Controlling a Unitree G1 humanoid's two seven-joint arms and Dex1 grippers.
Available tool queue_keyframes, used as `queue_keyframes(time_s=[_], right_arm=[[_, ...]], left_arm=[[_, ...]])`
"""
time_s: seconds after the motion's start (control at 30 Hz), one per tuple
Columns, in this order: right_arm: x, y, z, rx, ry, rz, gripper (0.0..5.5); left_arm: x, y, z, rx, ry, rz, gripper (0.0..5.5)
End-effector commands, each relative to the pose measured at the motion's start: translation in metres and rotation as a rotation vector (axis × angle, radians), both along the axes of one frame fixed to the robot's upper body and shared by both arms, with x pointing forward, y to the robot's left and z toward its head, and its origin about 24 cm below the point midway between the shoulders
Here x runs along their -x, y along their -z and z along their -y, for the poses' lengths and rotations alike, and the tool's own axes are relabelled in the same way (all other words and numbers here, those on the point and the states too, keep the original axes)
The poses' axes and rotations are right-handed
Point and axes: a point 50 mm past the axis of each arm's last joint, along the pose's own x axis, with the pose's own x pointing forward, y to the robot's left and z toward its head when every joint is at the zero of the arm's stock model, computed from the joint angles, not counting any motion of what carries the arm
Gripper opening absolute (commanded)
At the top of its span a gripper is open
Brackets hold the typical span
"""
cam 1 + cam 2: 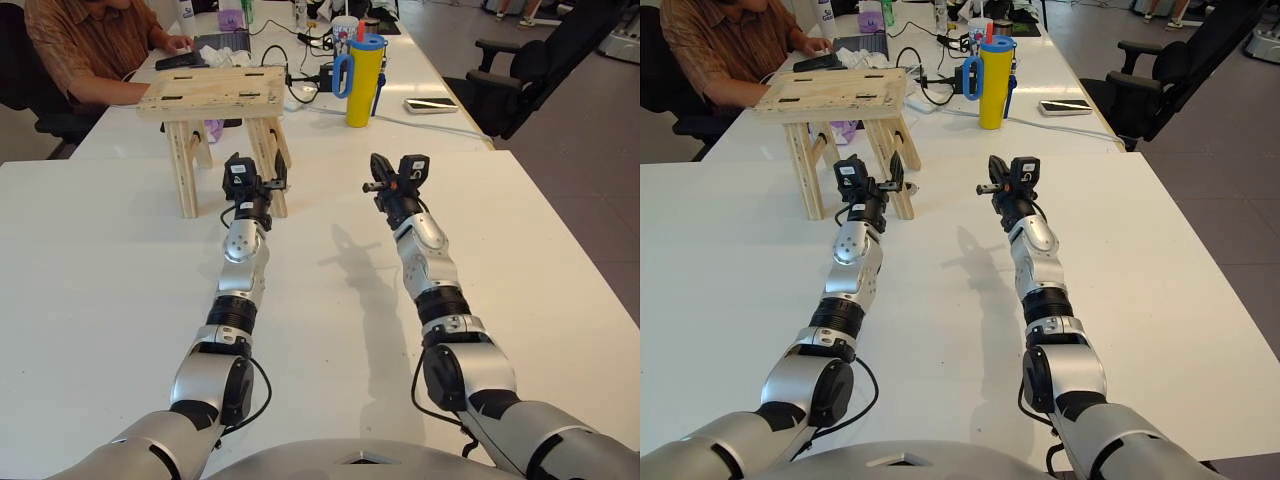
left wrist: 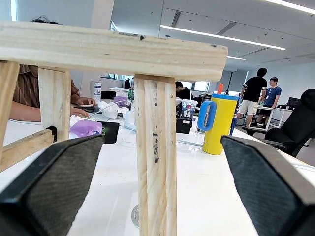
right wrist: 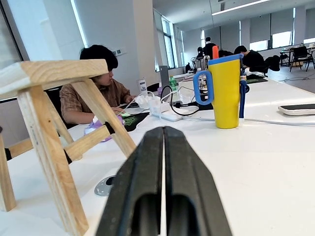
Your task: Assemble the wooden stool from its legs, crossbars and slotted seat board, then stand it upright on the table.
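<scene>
Two white benches (image 1: 90,300) abut in open office; pale wooden stool (image 1: 215,95) upright on nearer, lidded yellow tumbler (image 1: 363,85) on farther. Left tool (image 1: 270,182) apart by stool leg; right tool (image 3: 164,162) together.

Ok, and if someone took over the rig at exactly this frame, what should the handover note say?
Left gripper: open and empty, held close in front of one leg of the stool, with a clear gap to each pad.
Right gripper: shut and empty, held above the table to the right of the stool.
Stool: stands upright on the table, seat board on top, legs and crossbars fitted.
Done: assembly and standing it up both look complete.
Left: probably just drawing the left arm back without nudging the leg. How tight the joints are cannot be judged from these views.
</scene>
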Motion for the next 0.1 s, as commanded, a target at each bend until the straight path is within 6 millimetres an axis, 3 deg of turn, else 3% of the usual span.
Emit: queue_keyframes(time_s=[0.03,0.1], right_arm=[[-0.0057,-0.0112,-0.0028,0.003,0.003,0.031,0.00],[-0.0062,-0.0116,-0.0042,0.001,0.001,0.032,0.00]], left_arm=[[-0.0025,-0.0023,-0.0006,-0.005,0.003,-0.001,4.40],[-0.0029,-0.0015,0.0004,-0.005,0.005,-0.004,4.40]])
